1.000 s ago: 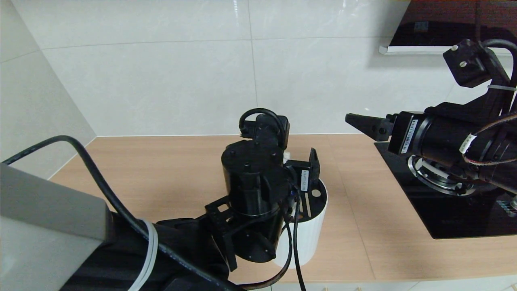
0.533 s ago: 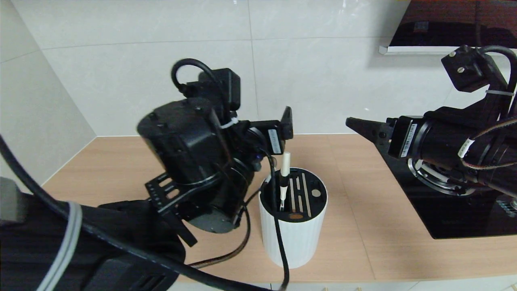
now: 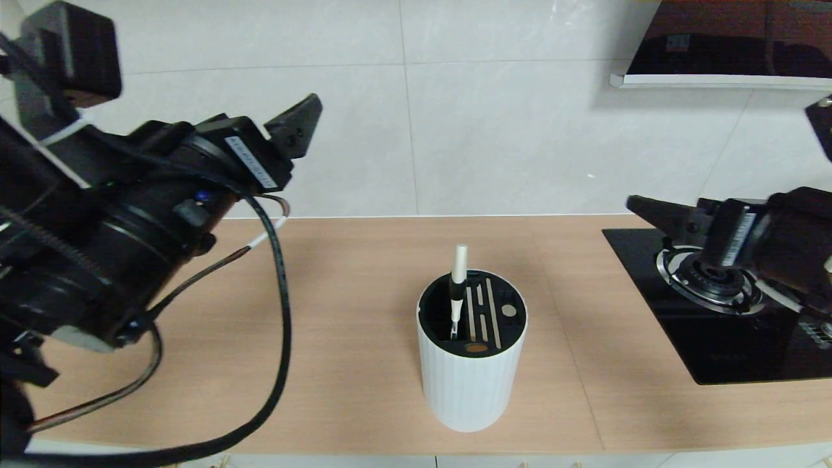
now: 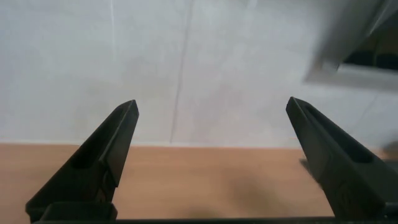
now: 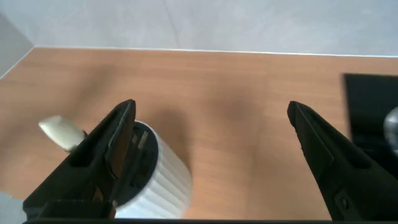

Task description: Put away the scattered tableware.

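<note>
A white ribbed utensil holder with a black slotted top stands on the wooden counter near its front edge. One utensil with a cream handle sticks upright out of a slot. My left gripper is raised high at the left, well away from the holder, open and holding nothing. My right gripper hangs open above the stove at the right. In the right wrist view the holder and the cream handle sit near one finger.
A black glass stove with a round burner covers the counter's right end. A tiled wall rises behind, with a dark range hood at the upper right. Bare counter lies left of the holder.
My left arm has lifted off the holder and swung up and to the left, leaving the cream-handled utensil standing in a slot. My right gripper has drawn back to the right.
</note>
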`<state>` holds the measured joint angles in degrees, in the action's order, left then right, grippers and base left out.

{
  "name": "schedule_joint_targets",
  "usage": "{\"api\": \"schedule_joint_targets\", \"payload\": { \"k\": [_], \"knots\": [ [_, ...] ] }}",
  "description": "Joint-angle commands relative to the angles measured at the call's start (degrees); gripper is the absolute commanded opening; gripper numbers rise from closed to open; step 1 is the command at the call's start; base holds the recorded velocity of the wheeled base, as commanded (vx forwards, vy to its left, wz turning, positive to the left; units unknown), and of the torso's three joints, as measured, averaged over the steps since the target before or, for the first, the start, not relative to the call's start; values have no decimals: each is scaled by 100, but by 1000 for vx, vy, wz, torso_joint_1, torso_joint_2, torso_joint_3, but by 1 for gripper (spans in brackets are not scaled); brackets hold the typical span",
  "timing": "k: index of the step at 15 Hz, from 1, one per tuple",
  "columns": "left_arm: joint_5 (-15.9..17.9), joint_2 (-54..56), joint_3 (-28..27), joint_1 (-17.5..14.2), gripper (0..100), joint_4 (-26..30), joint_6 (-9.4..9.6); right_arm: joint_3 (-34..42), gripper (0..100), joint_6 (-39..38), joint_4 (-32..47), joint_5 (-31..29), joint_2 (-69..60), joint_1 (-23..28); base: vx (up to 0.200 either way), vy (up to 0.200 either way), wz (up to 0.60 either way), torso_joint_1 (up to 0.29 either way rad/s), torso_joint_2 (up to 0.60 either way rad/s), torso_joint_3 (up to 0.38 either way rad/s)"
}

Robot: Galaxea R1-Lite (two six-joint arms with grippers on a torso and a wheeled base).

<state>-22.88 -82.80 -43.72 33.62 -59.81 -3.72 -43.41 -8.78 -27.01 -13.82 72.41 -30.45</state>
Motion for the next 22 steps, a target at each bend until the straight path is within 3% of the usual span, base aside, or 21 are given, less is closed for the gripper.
{"api": "schedule_joint_targets", "payload": {
  "k": [1,3,4,5,6,8,9,10,11,12,14,16,18,19,20,22],
  "knots": [
    [179,1222,768,-391,100,31,-15,1195,100,456,109,-15,-1836,233,0,0,0,0,0,0],
    [223,1969,1251,-805,100,215,-6,1836,100,763,311,-33,-3049,303,0,0,0,0,0,0],
    [232,2549,1454,-1068,100,646,3,1933,100,763,504,-50,-3603,795,0,0,0,0,0,0],
    [240,2778,1524,-1130,100,883,3,1950,100,755,583,-15,-3778,1059,0,0,0,0,0,0],
    [425,4008,1735,-1156,100,2254,-6,1880,100,746,1040,108,-4561,1780,0,0,0,0,0,0],
    [1594,5731,1726,-1218,100,4381,-41,1581,100,790,2007,99,-5448,1832,0,0,0,0,0,0],
    [2262,6408,1691,-1560,100,5251,-182,1529,100,799,2200,90,-5563,1850,0,0,0,0,0,0],
    [2736,6961,1673,-1807,100,5831,-296,1239,100,799,3325,82,-6239,1929,0,0,0,0,0,0],
    [2947,7471,1603,-1938,100,6271,-305,1151,100,816,3835,82,-6635,1938,0,0,0,0,0,0],
    [2956,7726,1568,-2035,100,6438,-287,1098,100,807,4081,-94,-6670,1973,0,0,0,0,0,0],
    [2438,7726,1568,-2088,100,6411,-243,1133,100,834,4090,-929,-6652,2043,0,0,0,0,0,0],
    [2288,7726,1691,-2501,100,6420,47,1379,100,834,4081,-850,-6714,2738,0,0,0,0,0,0],
    [2271,7726,1849,-2835,100,6385,126,1757,100,1062,4099,-288,-7241,3098,0,0,0,0,0,0],
    [2341,8025,2034,-3283,100,6420,99,2038,100,1097,4020,-463,-7232,3080,0,0,0,0,0,0],
    [2402,8280,2412,-3406,100,6403,126,2197,100,1045,3914,-745,-7224,3089,0,0,0,0,0,0],
    [2200,8262,3141,-3415,100,5989,152,2592,100,1018,3686,-780,-7232,3089,0,0,0,0,0,0]
  ]
}}
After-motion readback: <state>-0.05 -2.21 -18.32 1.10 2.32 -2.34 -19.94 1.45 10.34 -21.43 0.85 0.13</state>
